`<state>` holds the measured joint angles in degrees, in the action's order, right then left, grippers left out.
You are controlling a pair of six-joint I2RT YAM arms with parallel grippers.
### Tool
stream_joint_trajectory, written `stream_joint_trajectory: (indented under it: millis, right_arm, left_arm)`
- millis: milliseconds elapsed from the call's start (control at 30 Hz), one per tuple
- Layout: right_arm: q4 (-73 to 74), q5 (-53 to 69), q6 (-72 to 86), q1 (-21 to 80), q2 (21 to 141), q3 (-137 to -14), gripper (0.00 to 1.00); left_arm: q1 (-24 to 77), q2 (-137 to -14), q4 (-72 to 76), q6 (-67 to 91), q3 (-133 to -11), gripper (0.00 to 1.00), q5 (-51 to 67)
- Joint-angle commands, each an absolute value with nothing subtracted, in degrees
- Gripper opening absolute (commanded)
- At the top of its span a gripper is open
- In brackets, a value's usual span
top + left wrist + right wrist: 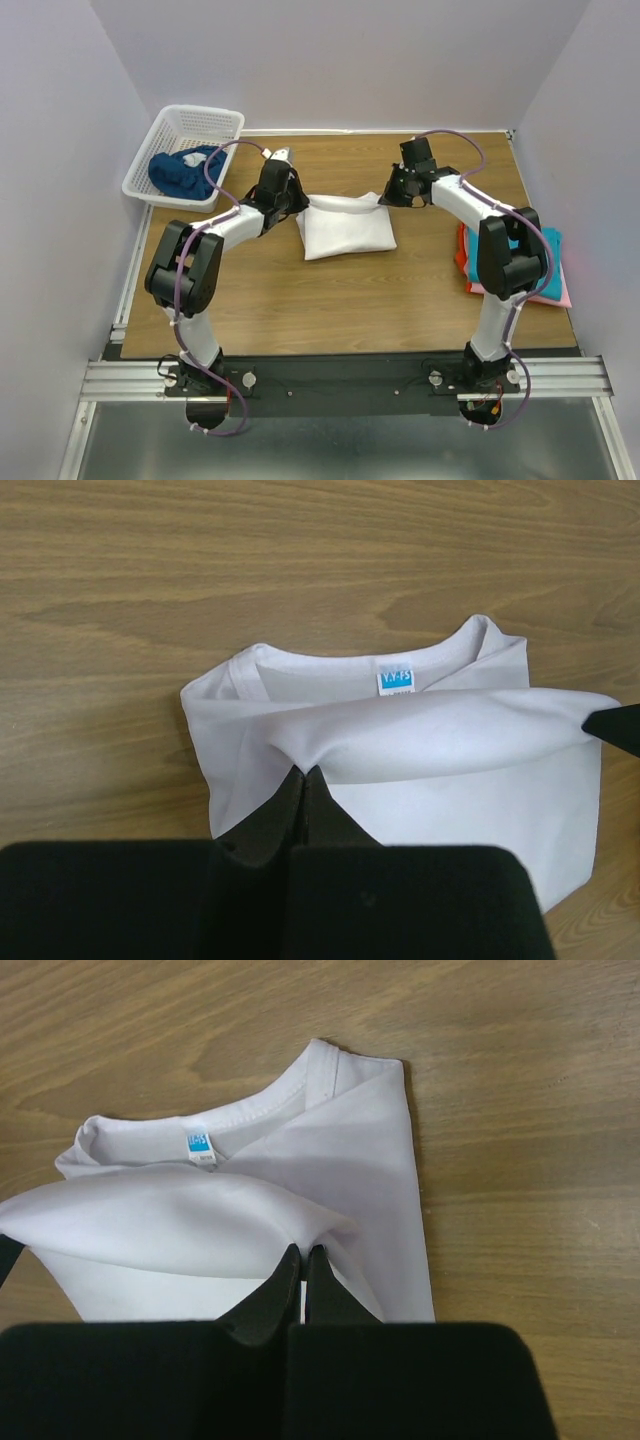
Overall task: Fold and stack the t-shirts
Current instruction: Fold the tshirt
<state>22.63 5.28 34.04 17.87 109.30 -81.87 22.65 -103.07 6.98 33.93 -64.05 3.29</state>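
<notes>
Top external | you are looking at a soft white t-shirt point(345, 232) lying folded, roughly rectangular, mid wood-grain table point(350, 300) | left gripper point(303, 776) and right gripper point(303, 1253) are each pinching its lifted fold, one at either side.

Small blue neck label point(397, 679) inside white t-shirt point(470, 810) collar, white print too blurred to read

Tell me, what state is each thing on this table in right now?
White t-shirt: partly folded, one edge lifted, neck label showing.
Left end effector: shut on the shirt's lifted edge.
Right end effector: shut on the same edge.
Dark blue t-shirt: crumpled in the basket.
Stacked t-shirts: folded, piled at right.
</notes>
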Motion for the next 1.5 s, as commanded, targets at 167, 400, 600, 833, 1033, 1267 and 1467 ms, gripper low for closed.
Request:
stream_joint_trajectory:
  millis: [167,400,600,833,1033,1267,1467]
  right_arm:
    - [21.3,4.9,34.6,16.8,117.0,-88.3,0.06]
    - [21.3,7.4,33.1,16.8,118.8,-93.0,0.68]
    - [21.1,9.6,31.2,16.8,109.0,-87.9,1.00]
    - [15.9,20.0,32.9,16.8,103.4,-77.4,1.00]
    - [14.4,22.1,33.4,16.8,108.4,-79.1,1.00]
    - [14.2,22.1,32.9,16.8,118.6,-88.5,1.00]
    - [14.0,21.4,33.6,16.9,128.3,-96.4,1.00]
  left_arm:
    - [21.3,-109.0,8.8,33.2,-69.1,0.00,3.2]
    - [21.3,-109.1,8.4,31.6,-73.6,0.76,5.3]
    - [22.5,-99.8,9.2,31.8,-70.7,0.97,5.9]
    - [25.6,-98.3,13.8,33.7,-64.9,0.98,11.1]
    - [25.6,-103.5,13.4,34.3,-67.4,0.98,13.2]
    - [24.1,-111.4,12.7,34.4,-71.1,0.98,12.4]
    - [21.8,-115.4,13.5,34.6,-71.7,0.98,13.2]
